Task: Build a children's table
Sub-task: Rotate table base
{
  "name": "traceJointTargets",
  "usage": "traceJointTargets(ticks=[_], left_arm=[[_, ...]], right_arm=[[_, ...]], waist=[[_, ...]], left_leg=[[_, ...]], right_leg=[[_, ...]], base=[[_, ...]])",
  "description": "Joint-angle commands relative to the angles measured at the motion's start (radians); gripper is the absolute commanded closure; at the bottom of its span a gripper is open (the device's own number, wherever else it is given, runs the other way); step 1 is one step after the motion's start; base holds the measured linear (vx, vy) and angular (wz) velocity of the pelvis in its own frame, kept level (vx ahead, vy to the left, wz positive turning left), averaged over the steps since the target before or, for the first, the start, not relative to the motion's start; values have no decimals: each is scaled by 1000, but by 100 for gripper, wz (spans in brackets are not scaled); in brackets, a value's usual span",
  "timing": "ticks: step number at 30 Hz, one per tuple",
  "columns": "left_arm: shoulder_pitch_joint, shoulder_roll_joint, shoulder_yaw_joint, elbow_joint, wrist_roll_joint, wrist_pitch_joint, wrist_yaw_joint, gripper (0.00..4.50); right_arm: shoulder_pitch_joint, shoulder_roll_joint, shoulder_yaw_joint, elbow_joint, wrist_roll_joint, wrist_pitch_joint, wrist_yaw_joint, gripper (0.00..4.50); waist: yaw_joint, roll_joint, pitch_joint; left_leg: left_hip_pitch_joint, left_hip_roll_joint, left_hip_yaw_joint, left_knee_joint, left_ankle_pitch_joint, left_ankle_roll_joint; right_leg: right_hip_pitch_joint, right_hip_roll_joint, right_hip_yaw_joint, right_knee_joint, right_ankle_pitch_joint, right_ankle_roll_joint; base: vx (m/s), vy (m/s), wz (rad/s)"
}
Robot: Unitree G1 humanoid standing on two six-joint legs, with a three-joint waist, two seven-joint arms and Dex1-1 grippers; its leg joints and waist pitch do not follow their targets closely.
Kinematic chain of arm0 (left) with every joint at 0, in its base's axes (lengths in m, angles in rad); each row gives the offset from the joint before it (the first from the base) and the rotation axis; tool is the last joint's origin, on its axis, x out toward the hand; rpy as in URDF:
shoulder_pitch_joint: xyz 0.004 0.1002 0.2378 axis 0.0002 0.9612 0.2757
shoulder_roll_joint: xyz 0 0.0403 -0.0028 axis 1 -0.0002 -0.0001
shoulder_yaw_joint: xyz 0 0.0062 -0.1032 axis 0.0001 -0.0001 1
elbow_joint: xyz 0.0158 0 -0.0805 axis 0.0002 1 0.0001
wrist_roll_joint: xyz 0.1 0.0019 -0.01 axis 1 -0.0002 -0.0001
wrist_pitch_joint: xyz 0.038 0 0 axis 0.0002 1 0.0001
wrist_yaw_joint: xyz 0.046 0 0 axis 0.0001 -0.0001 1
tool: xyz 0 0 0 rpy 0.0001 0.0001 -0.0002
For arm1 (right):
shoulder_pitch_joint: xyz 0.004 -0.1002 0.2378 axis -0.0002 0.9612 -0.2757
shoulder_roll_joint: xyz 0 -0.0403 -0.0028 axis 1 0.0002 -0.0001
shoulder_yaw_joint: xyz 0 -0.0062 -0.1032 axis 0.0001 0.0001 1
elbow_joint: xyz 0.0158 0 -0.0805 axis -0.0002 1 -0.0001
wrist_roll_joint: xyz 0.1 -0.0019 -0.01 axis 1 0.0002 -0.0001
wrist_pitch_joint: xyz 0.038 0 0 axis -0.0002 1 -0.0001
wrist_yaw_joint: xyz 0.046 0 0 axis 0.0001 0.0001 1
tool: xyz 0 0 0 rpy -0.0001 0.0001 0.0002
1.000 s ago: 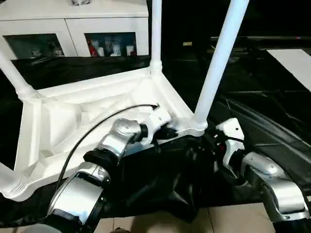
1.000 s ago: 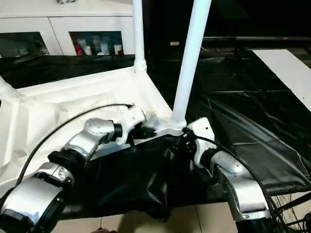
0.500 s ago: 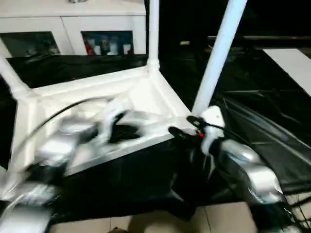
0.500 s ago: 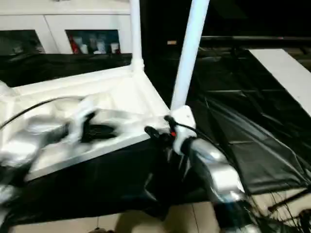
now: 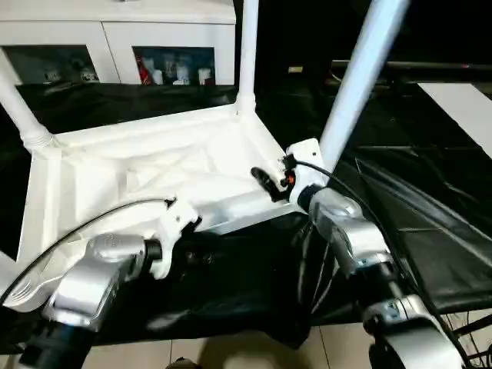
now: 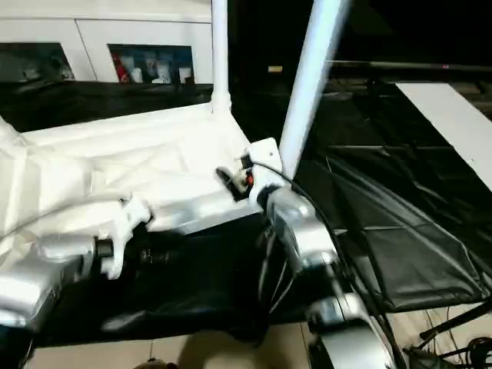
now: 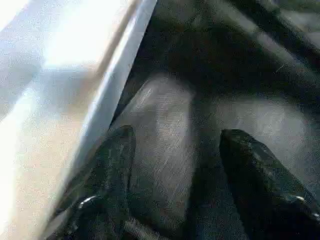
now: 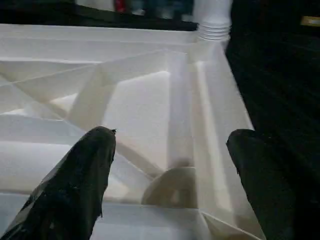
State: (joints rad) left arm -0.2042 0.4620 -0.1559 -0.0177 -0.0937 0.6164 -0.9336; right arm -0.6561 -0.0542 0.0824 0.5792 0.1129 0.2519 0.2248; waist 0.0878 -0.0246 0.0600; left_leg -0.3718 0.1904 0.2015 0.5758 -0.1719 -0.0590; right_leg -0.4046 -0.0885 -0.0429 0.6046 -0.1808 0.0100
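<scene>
The left arm reaches forward from the near left, its silver forearm low, and the left pincer (image 7: pixel 172 165) hangs released just beside the near edge of the tabletop (image 5: pixel 138 165), over the black sheet; its two black fingers (image 7: pixel 112 165) stand apart with nothing between them. The tabletop lies upside down on the black-sheeted surface (image 5: pixel 430 207), ribbed underside up, with white legs (image 5: pixel 247 54) standing upright in its corner sockets. The right arm bends in from the near right, its elbow raised, and the right pincer (image 8: pixel 172 185) hovers released above the tabletop's near right corner, close to the thick leg (image 5: pixel 357 84) there. Beyond the surface, at the far left, stands a white cabinet (image 5: pixel 115 38) with glass doors.
</scene>
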Motion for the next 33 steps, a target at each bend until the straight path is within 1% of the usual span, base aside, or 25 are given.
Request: traceJointTargets(ticks=[1, 2, 3, 4, 5, 6, 8, 10, 11, 12, 14, 15, 16, 17, 18, 21, 22, 24, 25, 26, 27, 30, 31, 32, 33], left_arm=[[21, 12, -4, -8, 33, 9, 69, 118], [25, 11, -1, -11, 33, 11, 82, 118], [28, -3, 20, -2, 41, -6, 129, 108], [25, -9, 33, 10, 52, -20, 159, 89], [24, -11, 38, 14, 56, -25, 167, 89], [24, -14, 42, 18, 64, -41, 183, 85], [19, -24, 63, 30, 74, -90, 217, 67], [14, -29, 72, 34, 75, -126, 224, 50], [11, -35, 78, 32, 69, -144, 224, 48], [8, -42, 84, 28, 62, -160, 225, 45], [8, -46, 86, 21, 46, -178, 229, 29], [9, -45, 83, 18, 41, -183, 232, 9], [11, -45, 83, 16, 38, -185, 232, 9], [13, -45, 82, 14, 35, -187, 232, 5], [22, -41, 78, 5, 27, -195, 230, 3], [42, -38, 88, -9, 7, -205, 216, 3], [53, -31, 96, -14, 2, -215, 206, 3], [77, -15, 117, -26, -14, -232, 181, 3], [88, -6, 128, -30, -22, -244, 169, 3], [100, 1, 138, -38, -36, -249, 153, 3], [110, 5, 146, -46, -49, -252, 140, 3], [165, 32, 186, -97, -119, -259, 76, 3], [165, 32, 186, -97, -119, -259, 76, 3], [170, 35, 189, -102, -125, -259, 72, 3], [197, 45, 209, -131, -159, -249, 49, 3]], right_arm=[[-17, -31, -54, 46, -10, -23, -39, 59], [-21, -33, -55, 58, -12, -31, -41, 59], [-31, -43, -62, 86, -10, -50, -39, 59], [-35, -52, -66, 99, -11, -60, -41, 59], [-36, -55, -67, 103, -11, -63, -42, 59], [-43, -59, -72, 124, -15, -75, -45, 59], [-65, -80, -91, 176, -19, -106, -52, 59], [-77, -97, -100, 201, -21, -119, -57, 59], [-86, -111, -106, 220, -22, -131, -61, 59], [-99, -127, -112, 245, -22, -143, -64, 59], [-123, -157, -120, 294, -23, -169, -64, 59], [-132, -167, -122, 312, -24, -180, -65, 59], [-136, -174, -123, 322, -24, -184, -64, 59], [-142, -182, -125, 333, -25, -190, -63, 59], [-163, -215, -128, 380, -31, -213, -61, 59], [-191, -256, -134, 441, -37, -246, -48, 59], [-199, -271, -135, 457, -42, -254, -48, 59], [-210, -298, -138, 478, -48, -261, -46, 59], [-214, -310, -140, 486, -50, -264, -46, 59], [-220, -318, -142, 498, -51, -269, -48, 59], [-224, -324, -145, 507, -51, -273, -50, 59], [-234, -338, -150, 527, -50, -284, -55, 59], [-234, -338, -150, 527, -50, -284, -55, 59], [-235, -337, -149, 529, -50, -286, -54, 59], [-236, -330, -146, 538, -50, -297, -43, 59]], waist=[[-7, 4, -67], [-6, 6, -66], [-5, 2, -65], [-6, 3, -65], [-5, 2, -64], [-6, -2, -63], [-6, -5, -63], [-1, -5, -64], [0, -5, -63], [1, -6, -65], [3, -6, -66], [6, -6, -70], [7, -6, -72], [7, -7, -75], [7, -8, -76], [8, -11, -77], [8, -12, -76], [10, -19, -76], [10, -20, -76], [11, -19, -75], [10, -23, -73], [8, -22, -72], [7, -22, -71], [5, -21, -69], [4, -22, -69]], left_leg=[[22, 33, -14, -69, -212, -34], [24, 35, -14, -70, -227, -39], [25, 34, -13, -69, -235, -39], [24, 34, -15, -71, -255, -44], [26, 34, -15, -70, -274, -48], [24, 33, -16, -71, -287, -49], [24, 33, -18, -71, -311, -51], [31, 33, -17, -68, -324, -52], [33, 33, -16, -67, -324, -53], [30, 33, -16, -67, -319, -54], [28, 34, -16, -66, -308, -52], [25, 33, -15, -62, -279, -46], [23, 32, -15, -60, -263, -44], [18, 31, -14, -57, -226, -35], [15, 31, -14, -54, -197, -27], [11, 29, -11, -49, -176, -9], [9, 29, -12, -49, -174, -6], [9, 29, -10, -46, -165, 7], [7, 28, -10, -45, -160, 14], [9, 29, -9, -45, -164, 18], [7, 29, -9, -46, -170, 19], [9, 31, -10, -48, -204, 8], [8, 31, -11, -48, -209, 6], [12, 31, -10, -49, -230, 3], [9, 32, -11, -50, -239, 0]], right_leg=[[33, -41, 38, -58, -178, -168], [31, -41, 39, -59, -186, -167], [29, -40, 38, -61, -191, -165], [29, -39, 38, -61, -206, -162], [27, -40, 39, -64, -224, -156], [27, -40, 39, -65, -244, -151], [27, -42, 38, -69, -284, -139], [19, -41, 39, -73, -301, -134], [16, -39, 39, -72, -292, -138], [20, -40, 38, -69, -280, -145], [21, -39, 37, -66, -257, -149], [24, -38, 36, -58, -207, -159], [25, -37, 35, -55, -186, -164], [29, -37, 34, -48, -134, -172], [31, -36, 32, -43, -96, -182], [36, -37, 32, -40, -72, -196], [37, -36, 31, -40, -71, -197], [37, -37, 31, -40, -74, -201], [38, -37, 31, -40, -78, -202], [36, -36, 31, -41, -88, -200], [36, -36, 30, -43, -104, -198], [34, -38, 30, -45, -150, -196], [33, -38, 30, -44, -153, -197], [29, -35, 30, -48, -175, -192], [30, -37, 31, -48, -185, -190]], base=[[0, 0, 0], [0, 0, 0], [0, 0, 0], [0, 0, 0], [0, 0, 0], [0, 0, 0], [0, 0, 0], [0, 0, 0], [0, 0, 0], [0, 0, 0], [0, 0, 0], [0, 0, 0], [0, 0, 0], [0, 0, 0], [0, 0, 0], [0, 0, 0], [0, 0, 0], [0, 0, 0], [0, 0, 0], [0, 0, 0], [0, 0, 0], [0, 0, 0], [0, 0, 0], [0, 0, 0], [0, 0, 0]])
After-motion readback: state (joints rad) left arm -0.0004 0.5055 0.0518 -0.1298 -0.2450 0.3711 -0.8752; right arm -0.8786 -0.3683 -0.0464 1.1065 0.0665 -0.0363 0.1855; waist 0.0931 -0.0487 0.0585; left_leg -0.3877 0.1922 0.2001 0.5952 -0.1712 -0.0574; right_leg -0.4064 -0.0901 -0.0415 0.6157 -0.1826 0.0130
